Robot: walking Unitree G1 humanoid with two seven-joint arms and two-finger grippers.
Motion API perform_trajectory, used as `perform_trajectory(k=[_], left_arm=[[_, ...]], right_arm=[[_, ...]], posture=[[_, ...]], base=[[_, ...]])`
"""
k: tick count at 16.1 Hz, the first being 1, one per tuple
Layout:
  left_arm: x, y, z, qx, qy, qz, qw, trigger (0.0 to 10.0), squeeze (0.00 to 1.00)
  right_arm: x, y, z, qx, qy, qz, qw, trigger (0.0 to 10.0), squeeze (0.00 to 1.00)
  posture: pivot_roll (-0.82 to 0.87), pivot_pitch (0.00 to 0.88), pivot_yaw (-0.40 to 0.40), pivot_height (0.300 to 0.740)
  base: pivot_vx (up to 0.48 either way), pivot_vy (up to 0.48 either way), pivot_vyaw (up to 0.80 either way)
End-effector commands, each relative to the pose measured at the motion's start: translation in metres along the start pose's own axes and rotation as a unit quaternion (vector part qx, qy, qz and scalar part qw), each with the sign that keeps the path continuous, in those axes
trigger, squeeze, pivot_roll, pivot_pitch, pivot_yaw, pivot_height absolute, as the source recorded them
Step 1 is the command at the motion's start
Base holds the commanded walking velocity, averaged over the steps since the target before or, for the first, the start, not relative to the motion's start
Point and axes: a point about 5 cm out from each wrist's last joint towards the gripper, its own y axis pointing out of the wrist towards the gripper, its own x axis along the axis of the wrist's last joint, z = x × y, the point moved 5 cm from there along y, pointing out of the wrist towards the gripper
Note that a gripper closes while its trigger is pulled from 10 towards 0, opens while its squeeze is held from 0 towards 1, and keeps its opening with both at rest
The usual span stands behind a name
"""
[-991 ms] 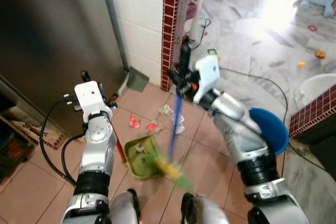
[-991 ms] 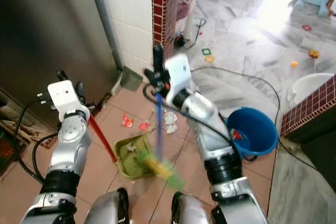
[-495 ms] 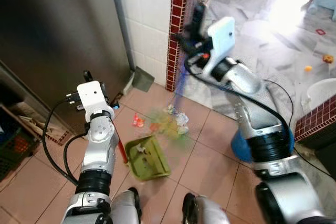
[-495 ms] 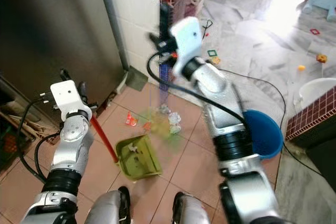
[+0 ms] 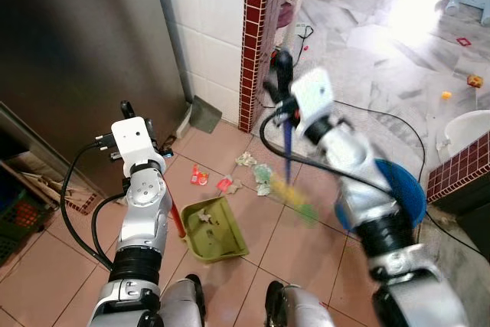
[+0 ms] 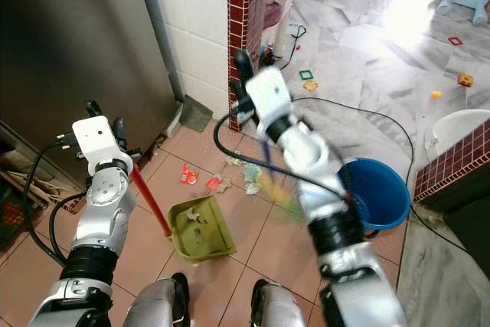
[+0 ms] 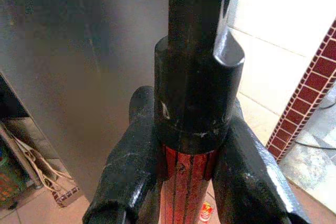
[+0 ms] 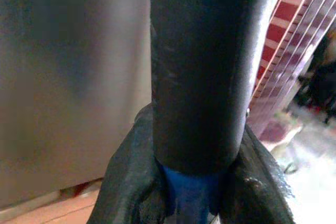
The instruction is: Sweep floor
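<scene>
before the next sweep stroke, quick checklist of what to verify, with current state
1. Left gripper clamped on the red dustpan handle: ok.
2. Right gripper clamped on the blue broom handle: ok.
3. Green dustpan flat on the tiles, mouth toward the litter: ok.
4. Broom head behind the litter, so a stroke pushes it to the pan: cannot tell, it is blurred.
5. Litter off the floor: not ok, wrappers lie beyond the pan.
6. Black cable and blue bucket clear of the swing: cannot tell, both are close to the right arm.
</scene>
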Motion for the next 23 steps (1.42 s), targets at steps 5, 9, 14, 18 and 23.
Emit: perform_trajectory(k=[5, 9, 14, 18, 23], left_arm=[[0.01, 0.002, -0.004, -0.007, -0.001, -0.018, 1.0, 10.0, 0.0], [0.008, 0.002, -0.007, -0.008, -0.004, -0.013, 1.0, 10.0, 0.0], [0.007, 0.002, -0.01, -0.013, -0.006, -0.01, 1.0, 10.0, 0.0], [0.007, 0.002, -0.006, -0.011, -0.004, -0.011, 1.0, 10.0, 0.0], [0.009, 0.003, -0.008, -0.013, -0.004, -0.013, 1.0, 10.0, 0.0]], right_arm=[[-0.008, 0.002, 0.018, 0.008, 0.112, 0.017, 0.994, 10.0, 0.0], [0.06, 0.01, 0.029, 0.155, 0.221, -0.036, 0.962, 10.0, 0.0], [0.082, 0.02, -0.025, 0.038, 0.039, -0.091, 0.994, 10.0, 0.0], [0.064, 0.015, -0.025, 0.009, 0.004, -0.073, 0.997, 10.0, 0.0], [0.004, 0.0, -0.003, 0.002, 0.055, -0.008, 0.998, 10.0, 0.0]], posture=[[-0.06, 0.138, -0.004, 0.74], [-0.08, 0.133, -0.007, 0.74], [-0.08, 0.134, -0.005, 0.74], [-0.07, 0.134, -0.004, 0.74], [-0.07, 0.133, 0.001, 0.74]], base=[[0.0, 0.0, 0.0], [0.0, 0.0, 0.0], [0.0, 0.0, 0.0], [0.0, 0.0, 0.0], [0.0, 0.0, 0.0]])
